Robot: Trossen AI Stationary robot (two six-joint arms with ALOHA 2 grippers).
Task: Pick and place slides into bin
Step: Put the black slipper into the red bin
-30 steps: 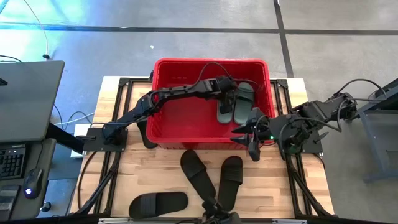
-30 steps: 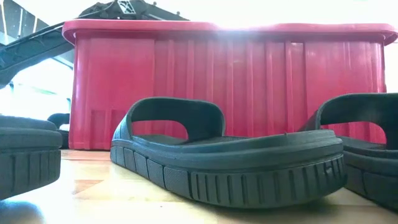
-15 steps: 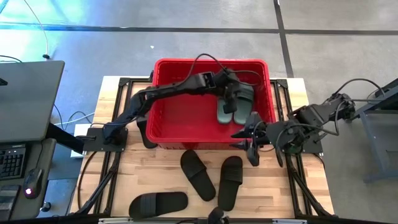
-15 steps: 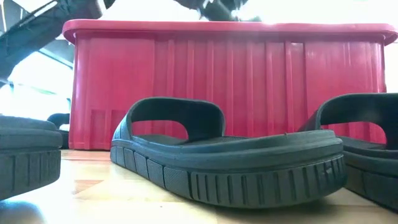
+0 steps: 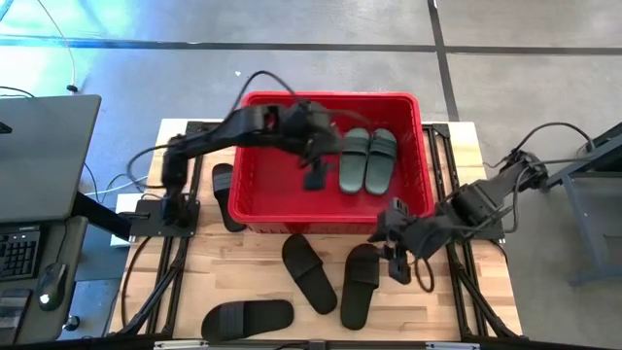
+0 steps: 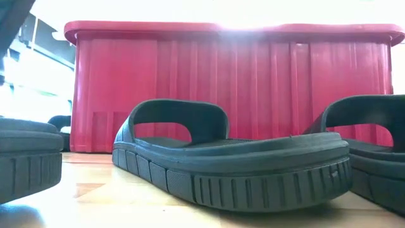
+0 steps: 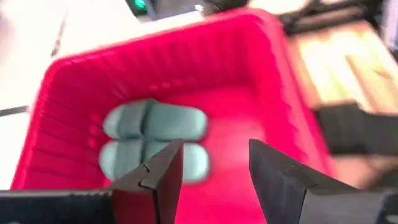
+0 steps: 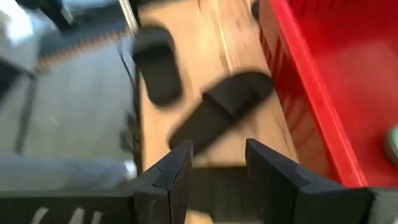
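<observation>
Two sage-green slides [image 5: 368, 160] lie side by side, soles down, on the floor of the red bin [image 5: 262, 209]; they also show in the left wrist view [image 7: 152, 140]. My left gripper [image 5: 314, 175] hangs open and empty high above the bin, left of the green pair [image 7: 214, 168]. My right gripper [image 5: 397, 264] is open and empty just off the bin's near right corner, high up near the far end of a black slide [image 5: 361, 284] that lies flat on the table. Its wrist view [image 8: 217, 165] shows two more black slides [image 8: 221, 109] ahead.
Another black slide [image 5: 309, 274] lies left of the first, one [image 5: 248, 316] near the table's front left, and one [image 5: 224, 194] left of the bin. In the low view, black slides [image 6: 234, 164] stand in front of the bin's wall [image 6: 234, 88].
My left gripper has drawn back from the green slides toward the bin's left side. The left green slide now lies flat and straight beside the other. My right gripper has gone from the bin's near right corner toward the table's near edge, a little lower but still high above the table.
</observation>
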